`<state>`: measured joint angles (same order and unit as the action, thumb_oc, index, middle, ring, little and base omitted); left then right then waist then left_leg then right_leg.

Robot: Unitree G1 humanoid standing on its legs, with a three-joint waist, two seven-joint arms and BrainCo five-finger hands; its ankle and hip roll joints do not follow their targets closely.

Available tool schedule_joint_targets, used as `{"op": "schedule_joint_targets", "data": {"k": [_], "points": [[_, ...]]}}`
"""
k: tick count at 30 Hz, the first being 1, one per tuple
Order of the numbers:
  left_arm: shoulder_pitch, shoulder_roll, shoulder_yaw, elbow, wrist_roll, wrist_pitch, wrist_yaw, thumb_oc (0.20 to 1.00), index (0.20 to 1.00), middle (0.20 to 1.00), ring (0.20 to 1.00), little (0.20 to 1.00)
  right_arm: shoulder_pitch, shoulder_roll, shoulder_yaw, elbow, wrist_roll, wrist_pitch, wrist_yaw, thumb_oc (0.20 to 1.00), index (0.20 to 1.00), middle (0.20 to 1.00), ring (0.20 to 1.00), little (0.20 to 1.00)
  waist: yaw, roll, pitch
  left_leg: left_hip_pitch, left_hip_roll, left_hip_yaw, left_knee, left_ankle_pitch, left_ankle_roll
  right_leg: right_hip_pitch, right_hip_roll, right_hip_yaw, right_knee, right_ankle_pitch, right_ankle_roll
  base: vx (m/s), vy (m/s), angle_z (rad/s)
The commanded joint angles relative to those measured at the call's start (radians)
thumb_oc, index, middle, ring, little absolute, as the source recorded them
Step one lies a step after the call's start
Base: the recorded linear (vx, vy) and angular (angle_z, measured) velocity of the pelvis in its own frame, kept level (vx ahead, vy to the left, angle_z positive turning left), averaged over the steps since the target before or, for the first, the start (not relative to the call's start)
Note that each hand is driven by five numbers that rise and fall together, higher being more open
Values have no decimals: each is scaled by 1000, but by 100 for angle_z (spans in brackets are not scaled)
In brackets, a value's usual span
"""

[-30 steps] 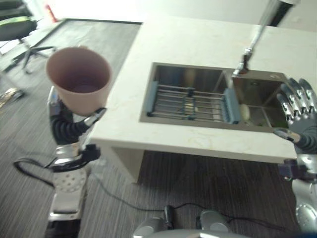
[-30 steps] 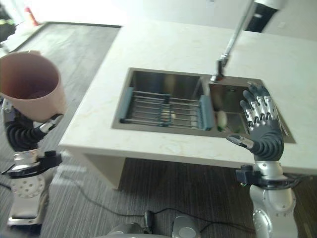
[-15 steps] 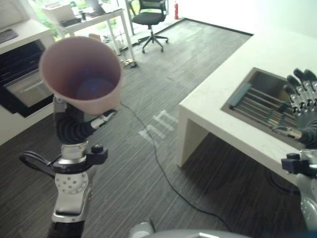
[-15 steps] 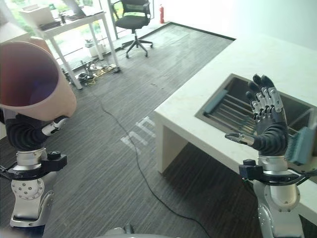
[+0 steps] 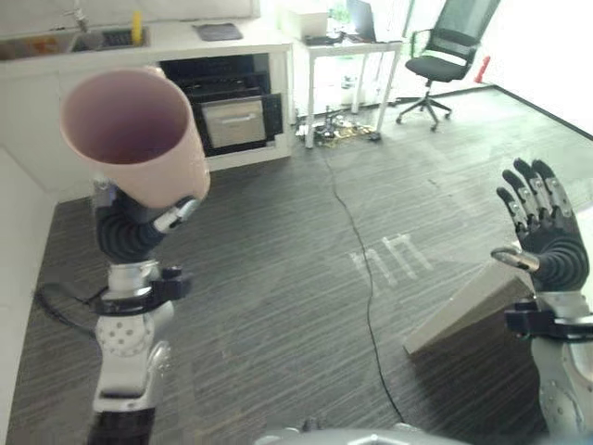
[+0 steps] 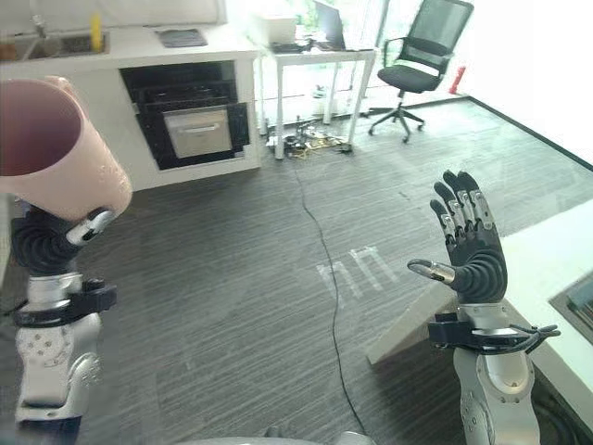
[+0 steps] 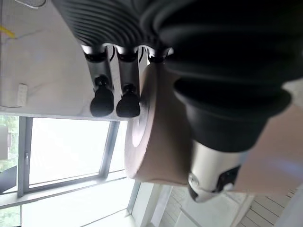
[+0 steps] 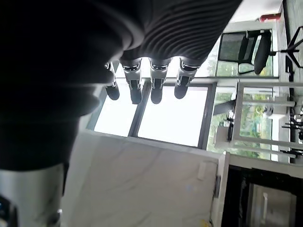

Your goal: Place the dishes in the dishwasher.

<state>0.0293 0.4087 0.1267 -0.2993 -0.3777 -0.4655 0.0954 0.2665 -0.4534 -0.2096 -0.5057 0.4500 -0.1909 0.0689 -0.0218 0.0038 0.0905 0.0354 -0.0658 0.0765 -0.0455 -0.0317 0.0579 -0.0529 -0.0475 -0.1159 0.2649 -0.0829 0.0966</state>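
While the robot faces the open room, near to far:

Left hand (image 5: 130,227): raised at the robot's left, fingers (image 7: 103,99) and thumb curled round the base of a cup, gripping it.

Cup (image 5: 134,134): pink, held up in the air in the left hand, tilted so its open mouth faces the camera; it looks empty inside. From the left wrist camera its pale wall (image 7: 156,137) sits between the dark fingertips and the thumb.

Right hand (image 6: 468,246): raised at the robot's right, palm upright, fingers (image 8: 156,87) straight and spread, thumb out to the side, holding nothing.

Tabletop (image 6: 556,264): pale corner just behind and beside the right hand, at the right edge of the scene.

Floor (image 5: 278,278): dark striped carpet stretching between the hands and the far wall, with a few white marks (image 5: 389,258) near the middle.

Cable (image 5: 357,241): thin and black, running along the floor from the far desk toward the robot.

Dishwasher (image 5: 232,116): dark opening built into a white counter at the far wall, with a pale front panel low in it; well apart from the cup.

Counter (image 5: 167,37): white, above the dishwasher, carrying a yellow bottle (image 5: 136,26).

Desk (image 5: 347,46): white, to the right of the counter, with things on it too small to make out.

Chair (image 5: 445,56): black office chair on castors, farthest right, beside the desk.
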Motion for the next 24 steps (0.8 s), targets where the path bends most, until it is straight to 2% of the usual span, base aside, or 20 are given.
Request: {"op": "schedule_joint_targets", "data": {"k": [1,4,10,13,14,15,16,17,19,24], "points": [[13,48,7,-86,-28,-35,-12,200,200,200,200,200,-56,-1,-74,21,21,-65,-1,1000,1000,1000,1000,1000,-49,-55,-15,55,50,-32,-42,21,-40,61,-15,39,-204,166,32,102,-63,86],[9,33,-9,-92,-55,-26,-17,200,200,200,200,200,-23,1,-86,22,22,-83,-3,1000,1000,1000,1000,1000,-64,-62,-17,46,43,-59,-42,29,-40,84,4,82,-248,166,25,113,-170,84],[56,27,-13,-117,-88,-7,41,200,200,200,200,200,-54,-24,-49,20,17,-1,14,1000,1000,1000,1000,1000,-20,-54,-24,59,76,-38,-42,32,-62,154,23,32,-324,116,-7,117,-181,59],[79,23,-10,-140,-93,-1,43,200,200,200,200,200,-70,-49,-44,24,12,18,23,1000,1000,1000,1000,1000,12,-56,-10,68,95,38,-36,58,-92,182,14,-45,-350,118,-13,-18,-59,46],[75,23,-14,-141,-95,4,39,200,200,200,200,200,-74,-58,-48,28,11,15,22,1000,1000,1000,1000,1000,12,-58,-2,60,100,96,-16,60,-100,188,6,-77,-352,118,-14,-177,-12,89],[52,20,-29,-132,-97,8,10,200,200,200,200,200,-88,-68,-55,44,7,3,1,1000,1000,1000,1000,1000,10,-72,11,25,118,198,61,46,-114,195,-15,-131,-352,121,-14,-253,52,179],[39,17,-35,-130,-82,-2,0,200,200,200,200,200,-108,-83,-60,57,29,-5,1,1000,1000,1000,1000,1000,16,-82,19,-6,115,243,151,9,-113,202,-36,-183,-352,122,-10,-229,113,199],[47,16,-28,-133,-84,-7,-5,200,200,200,200,200,-113,-85,-58,60,25,-7,0,1000,1000,1000,1000,1000,18,-78,17,-4,107,231,134,4,-108,202,-36,-189,-352,122,-5,-162,252,201],[90,23,19,-133,-116,-10,-21,200,200,200,200,200,-121,-81,-43,54,9,-1,-3,1000,1000,1000,1000,1000,34,-50,1,42,86,203,-19,47,-100,205,-28,-194,-352,111,5,-21,287,71],[111,20,54,-107,-89,12,-35,200,200,200,200,200,-73,-20,-18,40,19,-26,48,1000,1000,1000,1000,1000,18,-43,-31,76,75,176,-42,15,-72,172,-36,-202,-310,122,19,15,126,13]]}}
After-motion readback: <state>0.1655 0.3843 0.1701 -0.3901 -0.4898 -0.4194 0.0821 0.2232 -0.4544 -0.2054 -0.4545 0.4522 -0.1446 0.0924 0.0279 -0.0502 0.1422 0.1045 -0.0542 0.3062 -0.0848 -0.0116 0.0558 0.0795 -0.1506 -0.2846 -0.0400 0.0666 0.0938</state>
